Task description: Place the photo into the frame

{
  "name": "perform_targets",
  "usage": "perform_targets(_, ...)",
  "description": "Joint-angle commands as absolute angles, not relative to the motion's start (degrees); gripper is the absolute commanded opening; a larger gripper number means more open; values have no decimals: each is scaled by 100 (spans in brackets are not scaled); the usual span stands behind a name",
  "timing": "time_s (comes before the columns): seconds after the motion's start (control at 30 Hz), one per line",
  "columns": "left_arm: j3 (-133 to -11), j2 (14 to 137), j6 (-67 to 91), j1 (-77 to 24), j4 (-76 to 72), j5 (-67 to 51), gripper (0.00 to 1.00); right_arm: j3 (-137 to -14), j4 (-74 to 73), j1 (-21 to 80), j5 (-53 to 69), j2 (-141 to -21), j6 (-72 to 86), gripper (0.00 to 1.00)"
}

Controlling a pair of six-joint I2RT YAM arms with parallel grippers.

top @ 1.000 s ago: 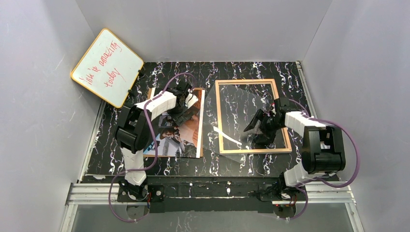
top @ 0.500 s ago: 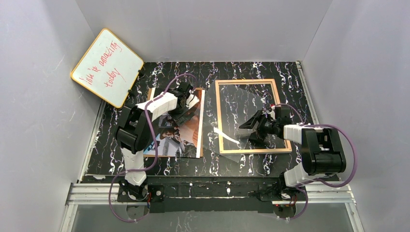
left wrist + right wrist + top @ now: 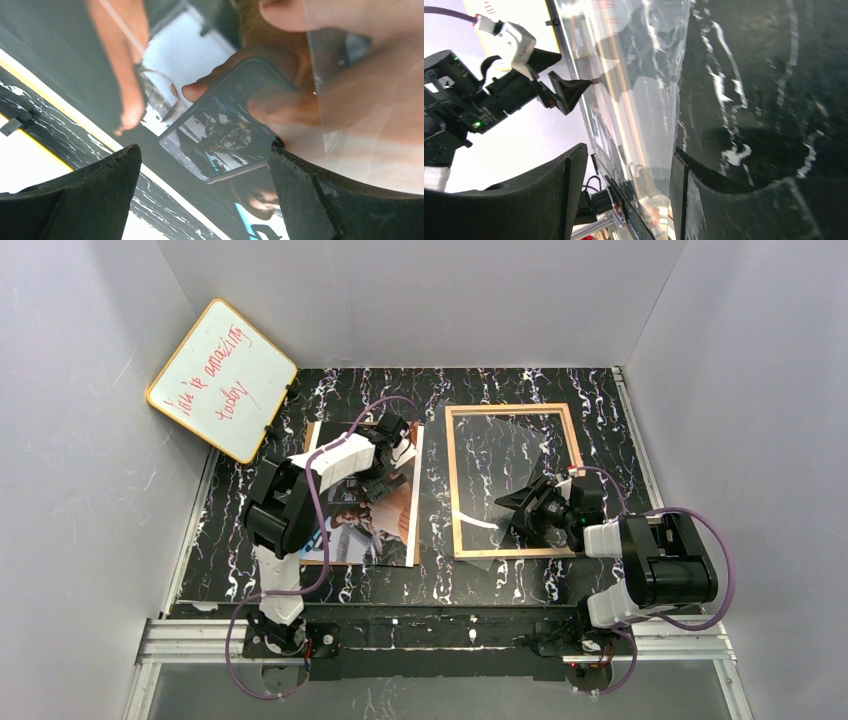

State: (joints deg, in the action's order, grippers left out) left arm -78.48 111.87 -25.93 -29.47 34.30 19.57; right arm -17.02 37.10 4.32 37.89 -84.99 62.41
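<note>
The photo [image 3: 365,510] lies face up on the black marbled table, left of centre. My left gripper [image 3: 392,455] hovers open just above its far right part; in the left wrist view its fingers [image 3: 80,200] straddle the print [image 3: 225,125]. The frame [image 3: 452,480] lies flat on the right, tan rim up. A clear plastic sheet [image 3: 480,525] rests over its near left corner. My right gripper [image 3: 518,512] is closing on that sheet. In the right wrist view the sheet [image 3: 644,100] stands between the fingers, close to the right finger [image 3: 734,210].
A yellow-rimmed whiteboard [image 3: 222,380] with red writing leans against the left wall at the back. Grey walls close in the table on the left, back and right. A metal rail [image 3: 440,635] runs along the near edge.
My right gripper has swung slightly to the left over the frame, around the clear sheet. My left gripper has barely moved over the photo.
</note>
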Motion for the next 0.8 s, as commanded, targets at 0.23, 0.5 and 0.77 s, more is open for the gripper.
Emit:
perform_targets(0.23,-7672,11470,-2653,-3050,3149,2069,98,-2320,5035,837,3740,-9207,6740,20)
perform_targets(0.5,-8351,11115,-2663,-2938,3666,2079,98,-4196,1602,687,3503,-8111,5082,1)
perform_targets(0.77,-10067,11406,-1793,-2943,4683,1124,98,-6578,-2209,-193,2759,-7240,3180,1)
